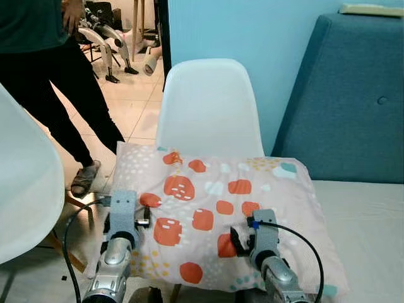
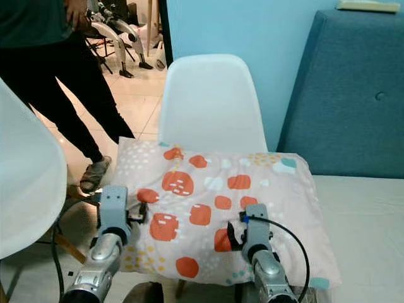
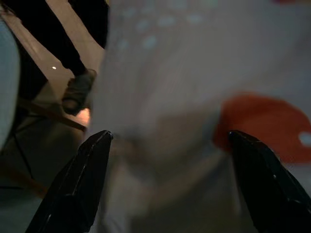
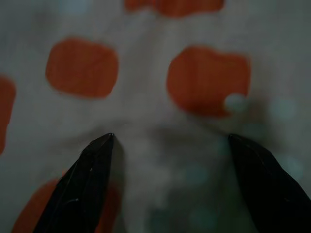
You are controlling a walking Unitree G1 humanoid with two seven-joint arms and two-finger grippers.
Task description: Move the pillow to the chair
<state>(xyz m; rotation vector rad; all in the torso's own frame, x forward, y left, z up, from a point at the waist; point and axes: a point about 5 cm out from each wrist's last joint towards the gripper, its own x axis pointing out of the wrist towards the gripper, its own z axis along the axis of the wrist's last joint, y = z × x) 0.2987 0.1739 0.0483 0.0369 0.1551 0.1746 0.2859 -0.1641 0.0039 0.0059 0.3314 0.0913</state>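
Note:
The pillow (image 1: 214, 202), pale with orange patches, lies across the seat of the white chair (image 1: 208, 107), and its right end reaches onto the grey cushion (image 1: 369, 221). My left gripper (image 1: 142, 221) is at the pillow's near left edge. In the left wrist view its fingers (image 3: 87, 174) stand wide apart, open, with the fabric just ahead. My right gripper (image 1: 238, 243) rests over the pillow's near right part. It is open too, its fingers (image 4: 90, 179) spread over the orange patches.
A person (image 1: 63, 82) in black trousers and sandals stands at the left on the tiled floor. A second white chair (image 1: 25, 189) is close on my left. The blue sofa back (image 1: 353, 95) rises at the right, by the blue wall.

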